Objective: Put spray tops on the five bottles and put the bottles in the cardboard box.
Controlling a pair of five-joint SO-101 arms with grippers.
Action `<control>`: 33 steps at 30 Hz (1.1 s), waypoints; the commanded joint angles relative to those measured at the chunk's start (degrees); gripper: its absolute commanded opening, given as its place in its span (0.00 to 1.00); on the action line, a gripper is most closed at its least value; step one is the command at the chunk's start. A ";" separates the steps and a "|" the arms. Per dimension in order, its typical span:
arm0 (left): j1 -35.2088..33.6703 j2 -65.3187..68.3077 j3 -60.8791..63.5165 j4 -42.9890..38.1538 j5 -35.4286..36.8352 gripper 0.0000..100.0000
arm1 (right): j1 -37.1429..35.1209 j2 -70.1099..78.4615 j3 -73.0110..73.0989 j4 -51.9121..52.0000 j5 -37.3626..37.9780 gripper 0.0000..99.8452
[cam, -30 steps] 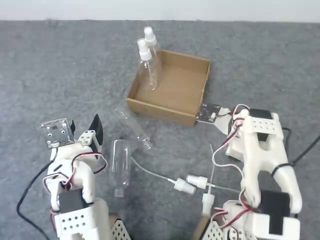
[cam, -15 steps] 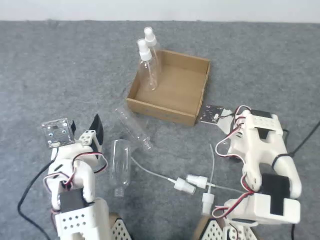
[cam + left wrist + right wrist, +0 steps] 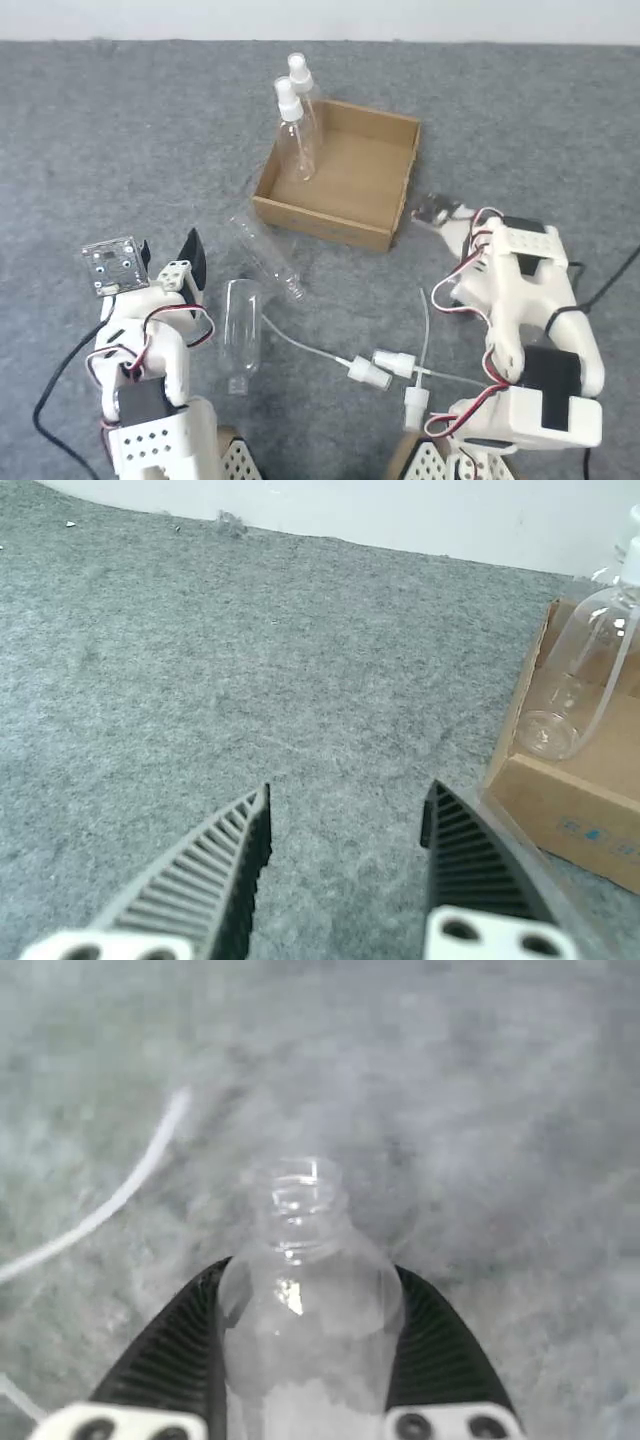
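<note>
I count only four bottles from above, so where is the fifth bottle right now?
In the right wrist view, the uncapped fifth bottle is clamped in the right hand, just right of the cardboard box from above.

Bright, even light throughout, with only faint shadows beside the cardboard box (image 3: 320, 222).

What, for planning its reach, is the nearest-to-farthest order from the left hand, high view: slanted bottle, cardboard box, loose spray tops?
1. slanted bottle, beside the left hand
2. cardboard box, farther back
3. loose spray tops, by the right arm
</note>
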 commanded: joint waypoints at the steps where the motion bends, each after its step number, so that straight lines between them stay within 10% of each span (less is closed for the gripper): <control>1: -0.18 -0.44 -0.57 -1.85 -0.53 0.23 | 0.31 -0.13 -4.48 -0.40 -12.40 0.03; 11: -0.18 -0.44 -0.57 -1.85 -0.53 0.23 | -0.04 0.04 -4.48 -0.92 -26.46 0.04; 33: -0.18 -0.44 -0.48 -1.85 -0.62 0.23 | -4.53 -0.40 -4.13 -0.48 -22.68 0.19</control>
